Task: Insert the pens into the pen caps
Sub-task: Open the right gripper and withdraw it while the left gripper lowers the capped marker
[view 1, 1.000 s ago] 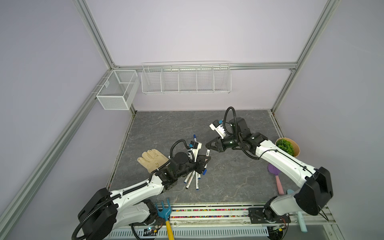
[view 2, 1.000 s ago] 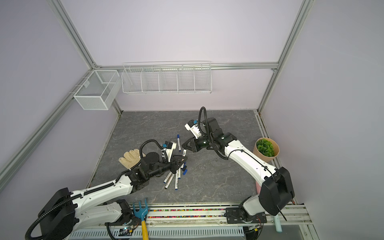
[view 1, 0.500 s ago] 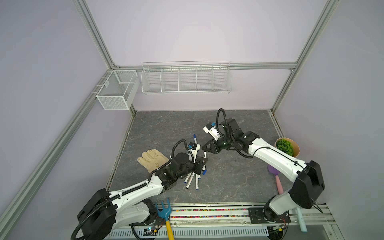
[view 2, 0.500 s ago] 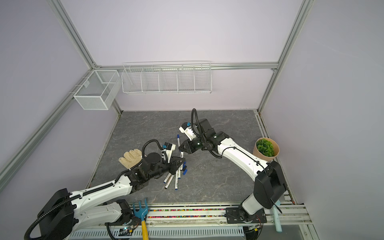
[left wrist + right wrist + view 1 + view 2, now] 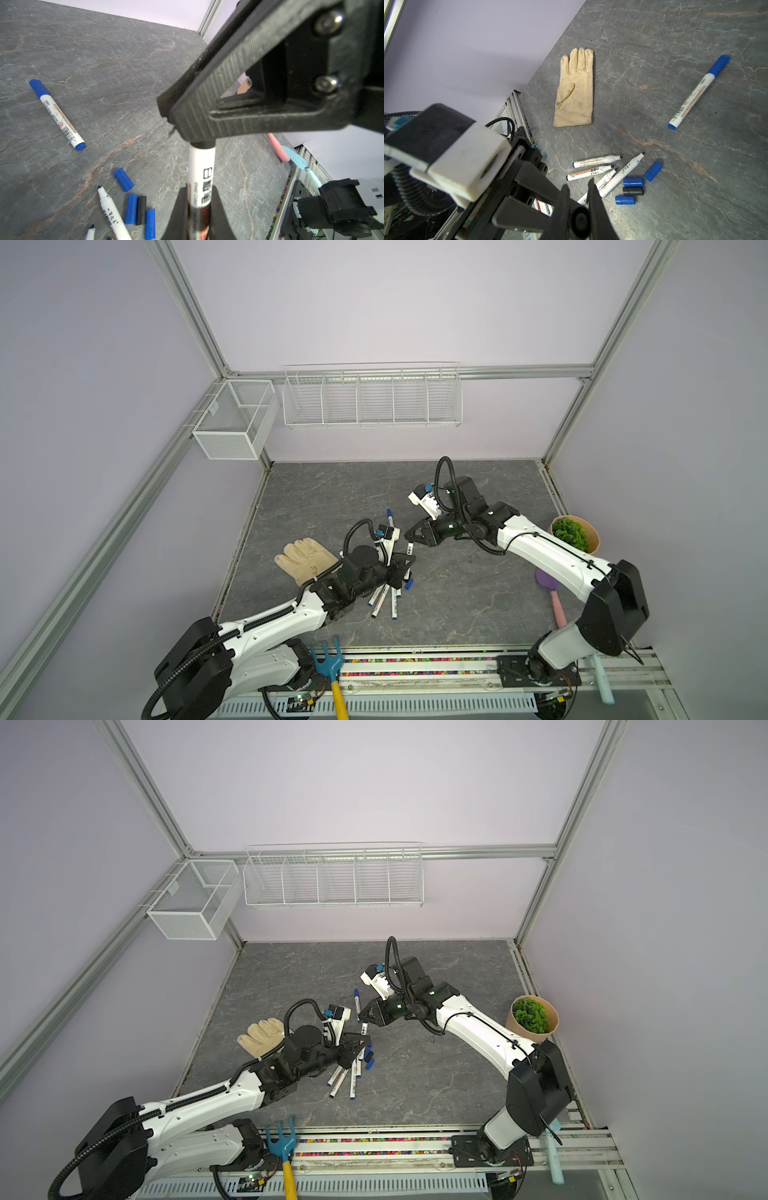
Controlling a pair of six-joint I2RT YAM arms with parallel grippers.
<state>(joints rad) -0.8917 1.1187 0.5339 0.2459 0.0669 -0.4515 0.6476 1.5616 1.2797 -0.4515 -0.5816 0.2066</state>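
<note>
My left gripper [image 5: 403,566] is clamped on a pen [image 5: 202,166]. At its 12 o'clock in both top views, my right gripper [image 5: 410,536] pinches a black cap [image 5: 202,143] against the pen's upper end. This looks like the capping step, so next I'd push straight along the barrel.

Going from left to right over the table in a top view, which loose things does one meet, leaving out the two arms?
cream glove → uncapped pens → potted plant
</note>
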